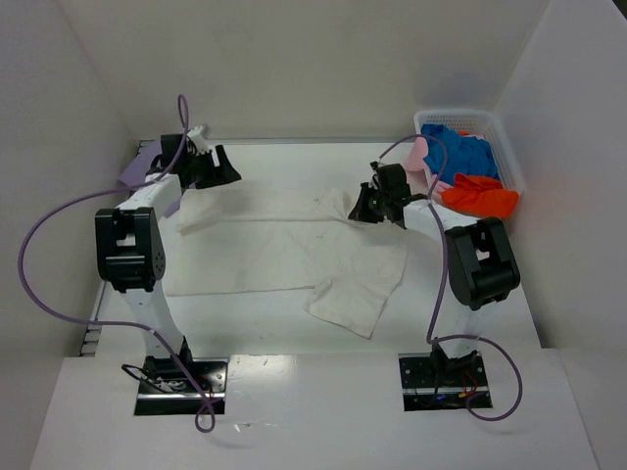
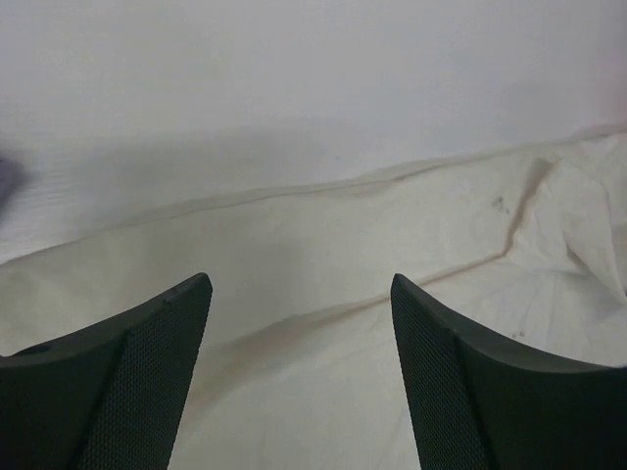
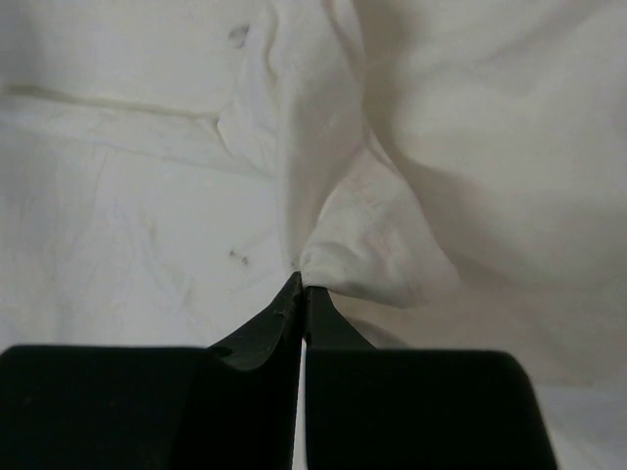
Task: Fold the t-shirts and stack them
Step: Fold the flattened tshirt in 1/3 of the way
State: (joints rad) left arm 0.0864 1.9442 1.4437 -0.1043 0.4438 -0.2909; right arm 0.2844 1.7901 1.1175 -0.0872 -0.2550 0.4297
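The off-white t-shirt lies spread across the middle of the surface. It is wrinkled, and one loose flap hangs toward the near edge, right of centre.

The right tool is down on the far right part of that shirt. Seen from its wrist, the two fingers are pressed together tip to tip. A small peak of cloth bunches up right at the tips, so the tool is pinching a fold of the off-white t-shirt.

The left tool sits over the shirt's far left end. Its fingers are spread wide, with the cloth and its far edge showing in the gap between them. Nothing is gripped there, and I can't tell whether the fingertips touch the fabric.

Behind the left arm, at the far left corner of the surface, a lavender t-shirt lies partly hidden by the arm.

At the far right corner stands a white mesh basket. A blue t-shirt is heaped inside it. An orange-red t-shirt spills over its near end. A pale pink t-shirt shows at its left side.
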